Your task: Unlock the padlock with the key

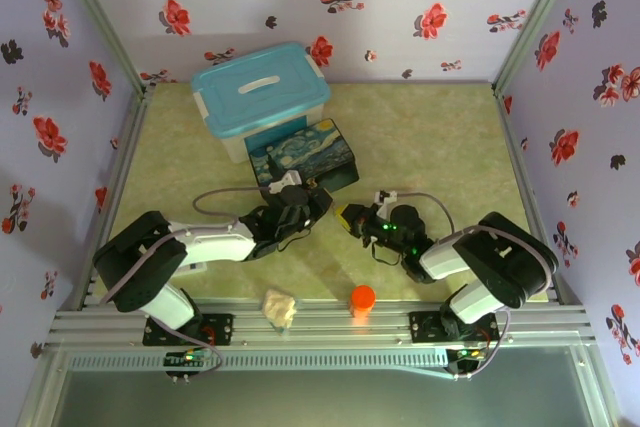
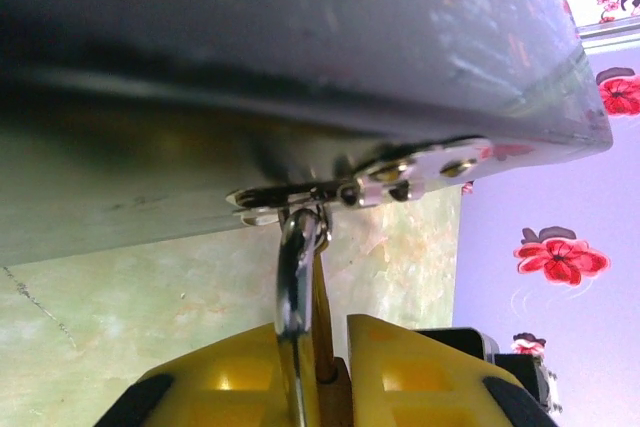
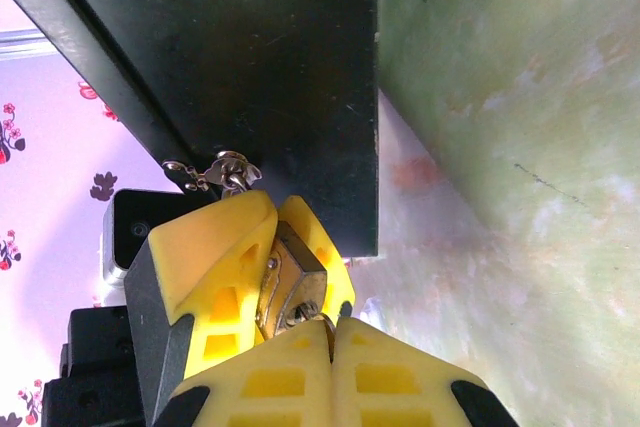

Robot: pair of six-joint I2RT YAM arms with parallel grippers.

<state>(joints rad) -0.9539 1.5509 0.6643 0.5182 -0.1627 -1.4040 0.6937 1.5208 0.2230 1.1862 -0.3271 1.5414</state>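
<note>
Step in hand: key-to-keyway. The left end effector is clenched on the padlock, which hangs by its shackle from the hasp on the front edge of the tin box, well above the counter. The right end effector is clenched too, its tips pressed up against the lock body. A small grey metal bit pinched there reads as the key (most of it is hidden, so I can't tell how deep it sits).

Next move, as I judge it: seat the key fully, then roll the right wrist to turn it while the left holds the body rigid. If the left grip slips, the lock will swing on the hasp.

Padlock look: pale brass body with faceted edges and a thin silver shackle, closed and threaded through the hasp loop.
</note>
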